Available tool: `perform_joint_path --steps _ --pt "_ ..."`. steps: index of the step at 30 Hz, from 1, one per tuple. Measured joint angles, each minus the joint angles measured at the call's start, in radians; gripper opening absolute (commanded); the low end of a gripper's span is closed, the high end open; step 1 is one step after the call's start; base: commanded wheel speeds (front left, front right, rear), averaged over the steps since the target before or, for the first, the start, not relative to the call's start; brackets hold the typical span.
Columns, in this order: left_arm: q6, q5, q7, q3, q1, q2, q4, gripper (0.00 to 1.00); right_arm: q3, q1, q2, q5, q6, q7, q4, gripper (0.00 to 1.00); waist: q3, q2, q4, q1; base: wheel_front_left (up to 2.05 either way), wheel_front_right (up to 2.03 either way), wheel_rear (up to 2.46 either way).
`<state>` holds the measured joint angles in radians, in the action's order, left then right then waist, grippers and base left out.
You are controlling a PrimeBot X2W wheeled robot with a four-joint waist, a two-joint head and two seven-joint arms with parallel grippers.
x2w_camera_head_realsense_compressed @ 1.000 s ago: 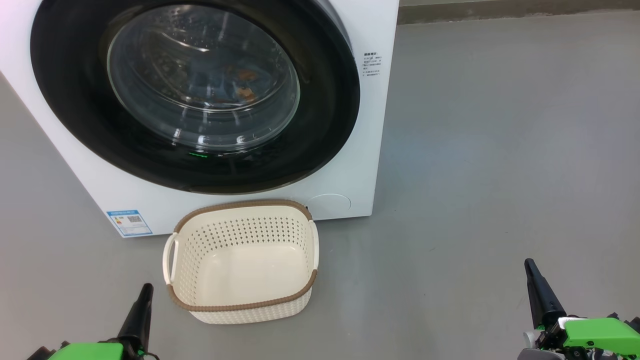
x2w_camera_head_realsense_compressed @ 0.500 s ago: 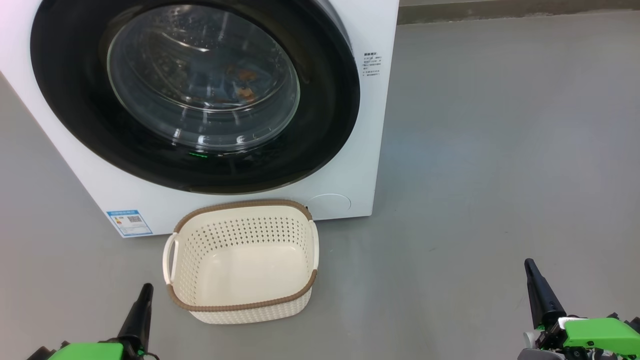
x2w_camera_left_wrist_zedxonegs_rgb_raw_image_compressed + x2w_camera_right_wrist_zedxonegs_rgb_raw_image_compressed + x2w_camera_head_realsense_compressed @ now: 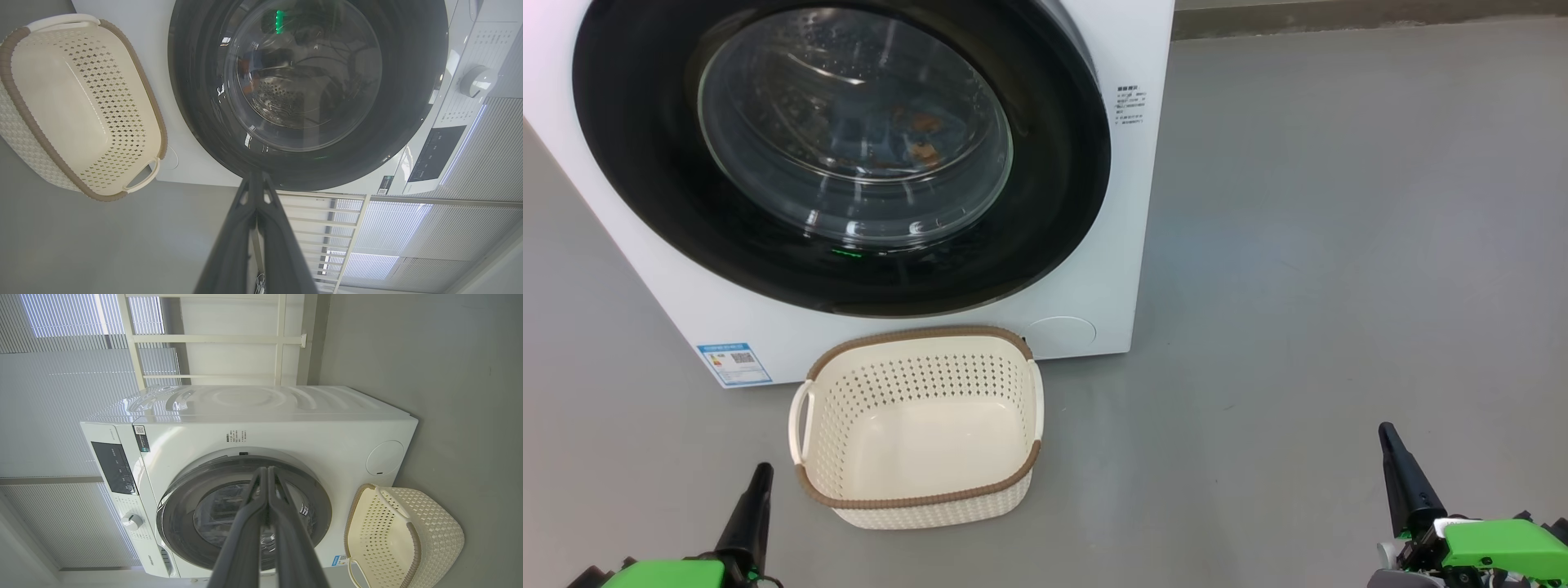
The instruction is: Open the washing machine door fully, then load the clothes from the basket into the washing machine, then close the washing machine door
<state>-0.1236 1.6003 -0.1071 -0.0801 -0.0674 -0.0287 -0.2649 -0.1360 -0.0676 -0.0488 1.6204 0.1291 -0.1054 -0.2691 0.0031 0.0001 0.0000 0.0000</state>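
The white washing machine (image 3: 1094, 269) stands ahead with its black-rimmed round door (image 3: 637, 155) lying flush against the front. Behind the glass, blue and orange clothes (image 3: 907, 135) lie in the steel drum. The cream basket (image 3: 919, 502) with a brown rim sits on the floor before the machine, nothing in it. My left gripper (image 3: 761, 472) is shut at the lower left, just left of the basket. My right gripper (image 3: 1386, 433) is shut at the lower right, far from the machine. The wrist views show the door (image 3: 204, 122) (image 3: 179, 522) and basket (image 3: 24, 134) (image 3: 445, 543) beyond pressed-together fingers.
Grey floor (image 3: 1339, 245) stretches wide to the right of the machine. A blue label (image 3: 734, 363) marks the machine's lower front and a round cover (image 3: 1060, 335) sits at its lower right. White railing and blinds (image 3: 81, 343) stand behind the machine.
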Motion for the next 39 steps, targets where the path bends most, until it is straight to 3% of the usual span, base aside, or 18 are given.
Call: perform_joint_path --steps 39 --pt "0.0 0.0 0.0 0.0 0.0 0.0 0.0 0.0 0.0 0.0 0.001 0.0 0.0 0.0 0.0 0.0 0.0 0.0 0.0 0.0 0.0 0.0 0.0"
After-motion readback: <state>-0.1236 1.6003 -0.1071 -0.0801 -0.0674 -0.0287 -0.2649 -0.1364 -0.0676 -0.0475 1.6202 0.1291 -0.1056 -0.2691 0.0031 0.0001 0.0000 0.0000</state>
